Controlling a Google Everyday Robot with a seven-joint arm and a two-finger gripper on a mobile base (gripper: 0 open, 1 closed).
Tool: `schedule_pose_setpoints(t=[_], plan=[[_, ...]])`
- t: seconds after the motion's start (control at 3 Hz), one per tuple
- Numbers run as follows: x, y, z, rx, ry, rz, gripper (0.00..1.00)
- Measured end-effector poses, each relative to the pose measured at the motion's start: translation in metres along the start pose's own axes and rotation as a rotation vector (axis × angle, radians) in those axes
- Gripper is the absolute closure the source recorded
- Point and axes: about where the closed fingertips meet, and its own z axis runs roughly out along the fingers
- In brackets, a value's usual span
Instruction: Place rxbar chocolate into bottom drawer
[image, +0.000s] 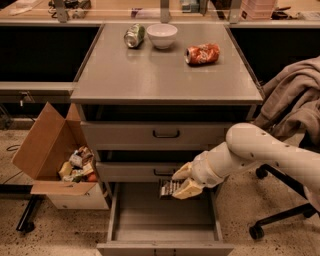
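Firstly, table: grey cabinet top carrying a green can, a white bowl and a crushed orange can, none of them part of the task.
bottom drawer: pulled well out, plain grey inside.
arm: reaches in low from the right, across the cabinet front.
gripper: over the rear of the bottom drawer, just below the front of the middle drawer.
fingers: narrow, clamped on the bar's right end.
rxbar chocolate: dark wrapper with pale lettering, held roughly level, apparently above the drawer floor rather than on it.
step in hand: bringing the bar down into the drawer; the placing is not yet done.
next move: lower a little, keep clear of the middle drawer's front, spread the fingers to let go, then lift out.
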Motion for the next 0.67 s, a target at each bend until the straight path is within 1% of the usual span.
schedule_pose_setpoints(t=[0.33, 0.67], plan=[[0.019, -0.003, 0.032, 0.018, 0.004, -0.029, 1.0], [0.05, -0.015, 0.089, 0.023, 0.004, -0.071, 1.0]])
